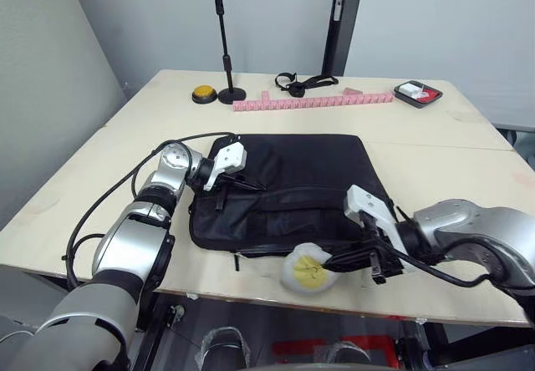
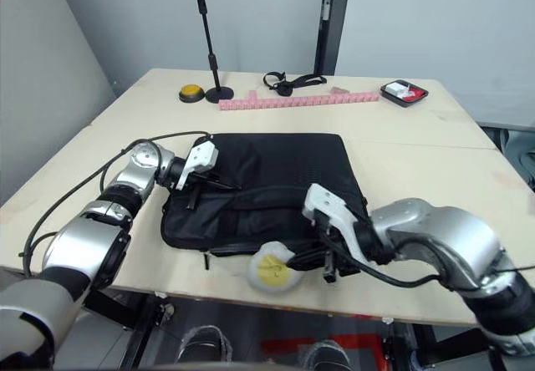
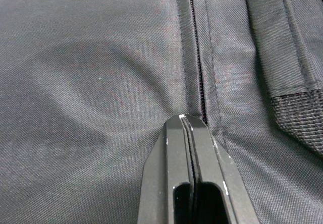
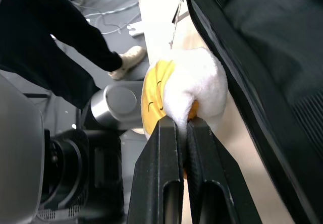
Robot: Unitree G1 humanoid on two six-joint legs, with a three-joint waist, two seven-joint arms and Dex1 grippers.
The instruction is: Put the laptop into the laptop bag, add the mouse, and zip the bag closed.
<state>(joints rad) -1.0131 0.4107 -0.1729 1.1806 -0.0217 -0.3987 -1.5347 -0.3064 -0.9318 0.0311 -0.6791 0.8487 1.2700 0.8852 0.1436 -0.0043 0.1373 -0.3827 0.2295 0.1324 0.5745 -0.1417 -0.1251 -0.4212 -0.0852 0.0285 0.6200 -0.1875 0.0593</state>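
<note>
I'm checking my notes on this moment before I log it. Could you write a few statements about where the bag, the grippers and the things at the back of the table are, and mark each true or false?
1. The laptop bag lies flat on the table. True.
2. The left gripper is wide open above the bag. False: its fingers are together, tips against the fabric beside the zipper.
3. The right gripper is at a white and yellow round object by the bag's near edge. True.
4. A laptop lies beside the bag. False: none is on the tabletop.
5. A pink strip lies along the far side of the table. True.
</note>
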